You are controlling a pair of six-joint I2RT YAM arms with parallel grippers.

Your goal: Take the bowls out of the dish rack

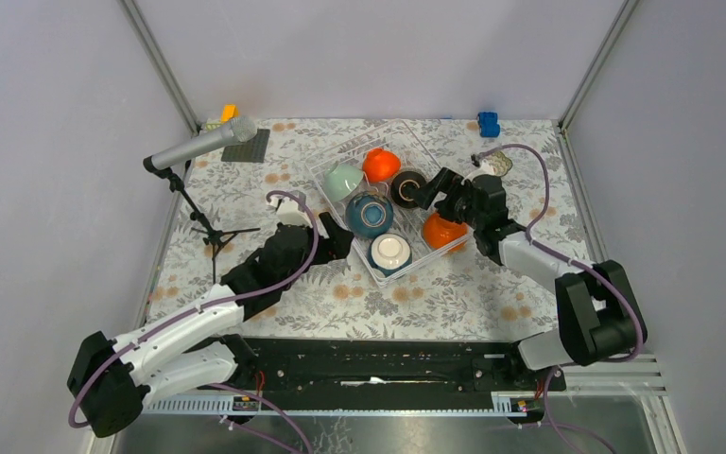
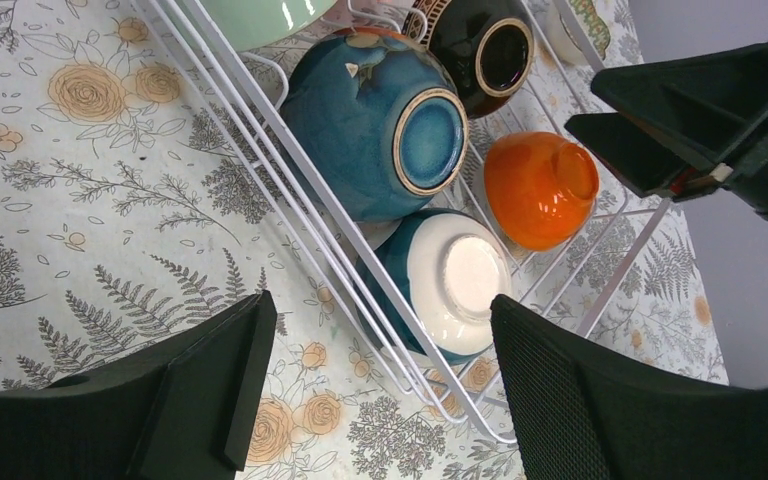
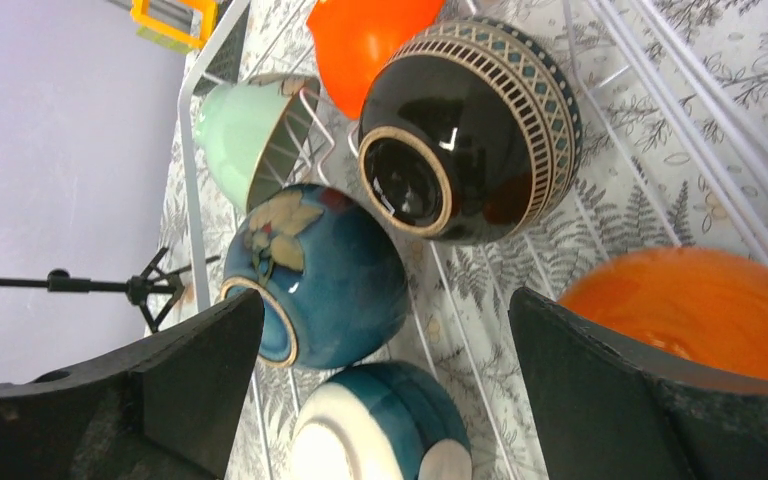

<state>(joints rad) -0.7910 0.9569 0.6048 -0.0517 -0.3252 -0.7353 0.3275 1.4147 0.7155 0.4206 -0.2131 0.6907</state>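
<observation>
Dish rack (image 2: pixel 290 175): stands askew at the middle of the bench (image 1: pixel 454 295), with six bowls inside, all upturned or tipped on their sides.

- Far end: mint green bowl (image 1: pixel 344 180) and orange bowl (image 1: pixel 380 164).
- Middle: dark brown bowl (image 1: pixel 407 186) and teal blue bowl (image 1: pixel 370 214).
- Near end: white-based bowl (image 1: pixel 389 252) and second orange bowl (image 1: pixel 442 231).

Small patterned bowl (image 1: pixel 497 163): outside the rack, on the bench at far right.

Left jaws: spread wide, holding nothing, raised beside the rack's near-left wall by the white-based bowl.

Right jaws: at full spread, holding nothing, over the rack's right side between the dark brown bowl and the second orange bowl, the latter just beside one finger
</observation>
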